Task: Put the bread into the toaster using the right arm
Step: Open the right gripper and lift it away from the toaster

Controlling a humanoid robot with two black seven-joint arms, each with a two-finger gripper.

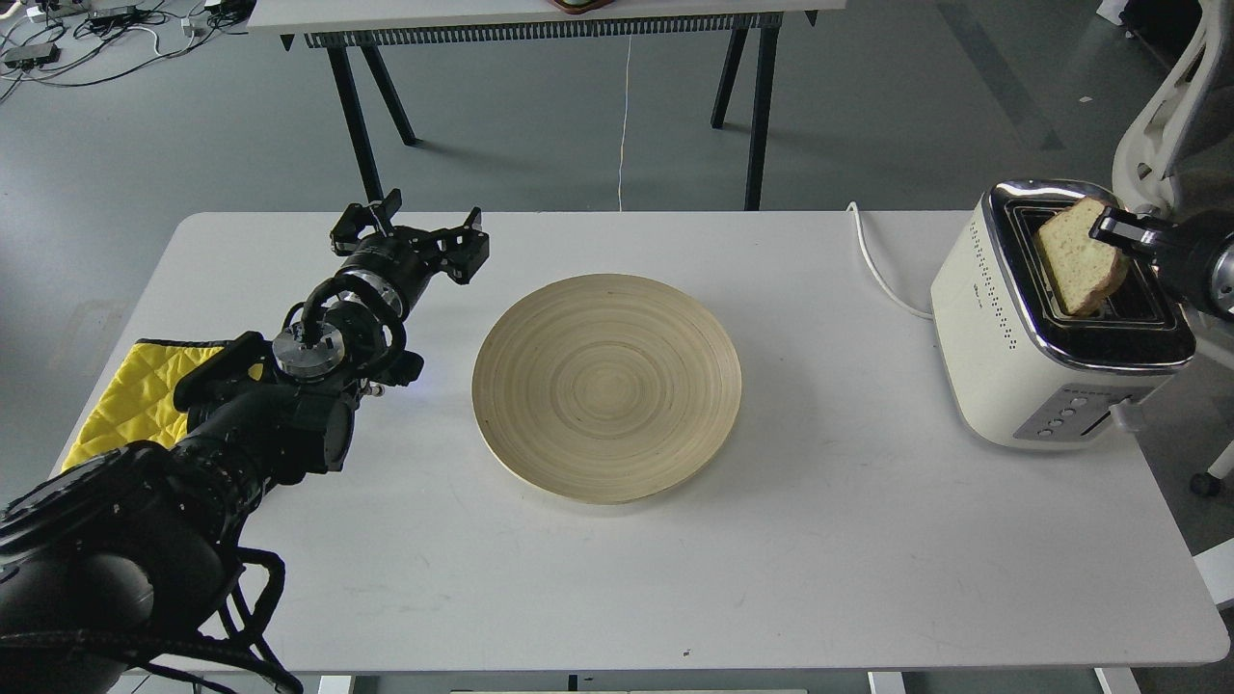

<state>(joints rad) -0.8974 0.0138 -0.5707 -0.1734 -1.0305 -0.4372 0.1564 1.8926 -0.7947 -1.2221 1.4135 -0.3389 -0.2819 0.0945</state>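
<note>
While the left gripper [415,231] sits spread open far-left, the right gripper [1109,229] pinches the bread [1075,258], tilted partway into the toaster [1003,357].

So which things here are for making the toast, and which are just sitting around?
For the job:
bread, tilted into a slot
toaster
right gripper, gripping the bread

Just lying about:
round wooden plate, bare
yellow quilted cloth
left gripper, open, holding nothing

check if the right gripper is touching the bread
Touching. The head view shows the right gripper with its fingers closed on the upper right edge of the bread, held tilted above the toaster slots.
</note>
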